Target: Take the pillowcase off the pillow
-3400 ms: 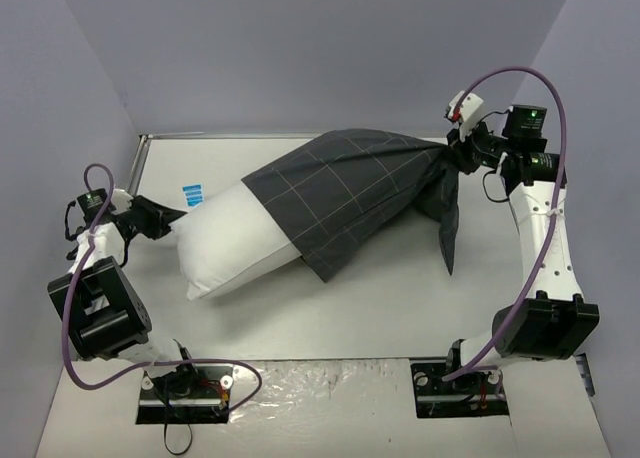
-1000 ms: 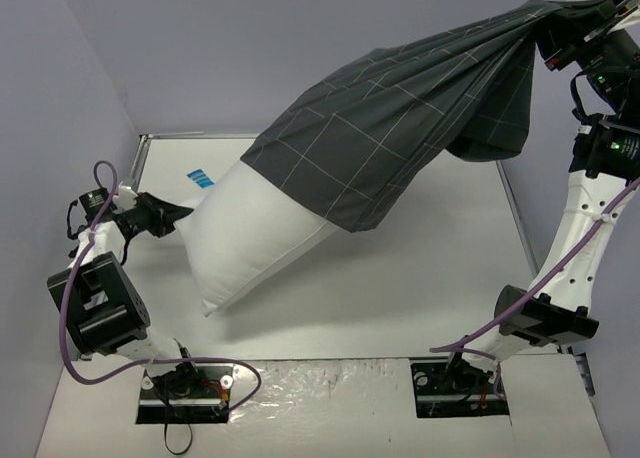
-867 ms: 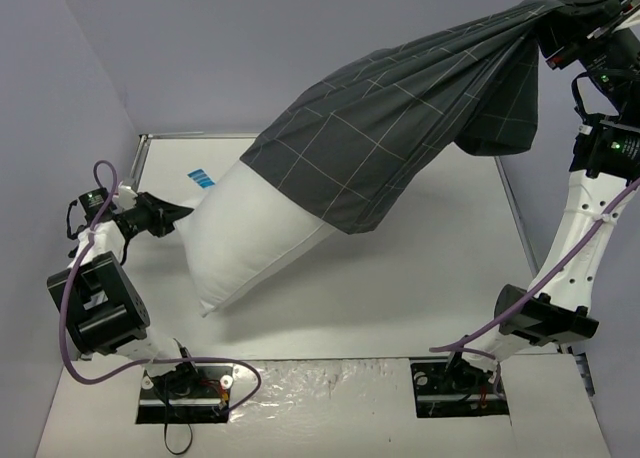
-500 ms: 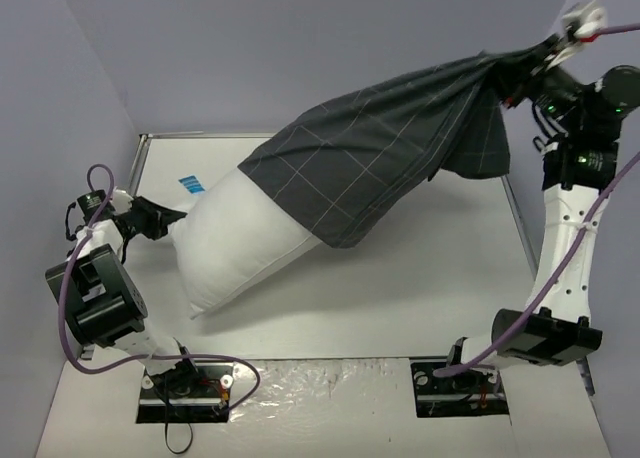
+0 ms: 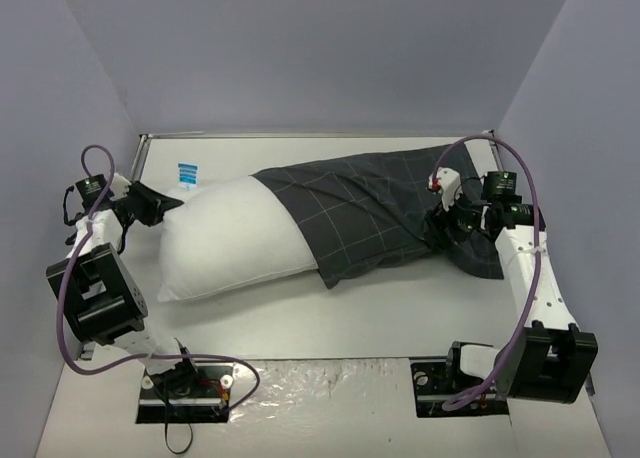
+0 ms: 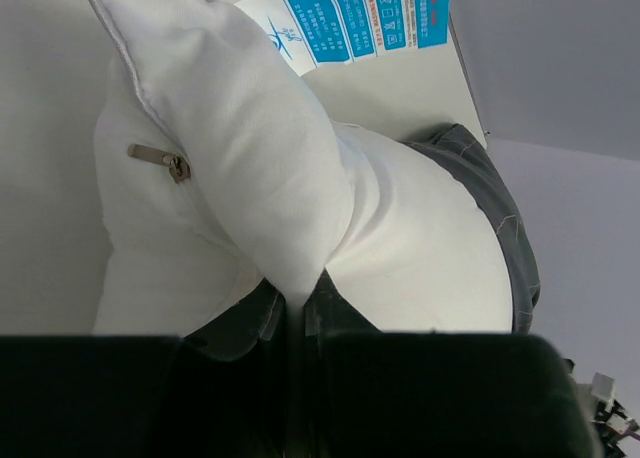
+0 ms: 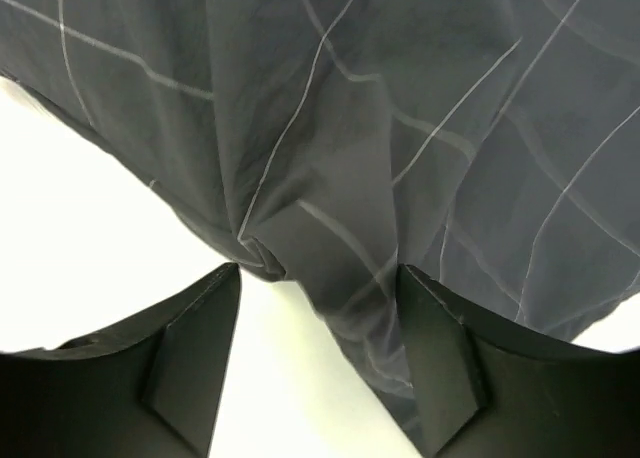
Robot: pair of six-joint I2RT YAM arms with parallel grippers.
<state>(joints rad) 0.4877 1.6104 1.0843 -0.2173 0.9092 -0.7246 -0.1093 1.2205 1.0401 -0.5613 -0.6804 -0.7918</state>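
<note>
The white pillow point(image 5: 235, 236) lies across the table, its left corner pinched in my shut left gripper point(image 5: 150, 203). In the left wrist view that pillow corner point(image 6: 250, 148), with a small zipper pull point(image 6: 160, 161), runs down between the closed fingers point(image 6: 322, 313). The dark checked pillowcase point(image 5: 365, 213) still sleeves the pillow's right half and trails limp to the right. My right gripper point(image 5: 447, 223) rests at that loose end. Its jaws stand open in the right wrist view, with the wrinkled pillowcase point(image 7: 380, 108) lying slack under my right gripper point(image 7: 318, 275), not pinched.
A blue and white tag point(image 5: 188, 173) lies by the pillow's left corner, also as the tag point(image 6: 360, 18) in the left wrist view. Grey walls close in the table point(image 5: 300, 308) at the back and both sides. Purple cables loop over both arms.
The right arm came down from high at the back right. Pillow and pillowcase dropped flat onto the table, and the right gripper opened, letting go of the fabric. The left grip held.
</note>
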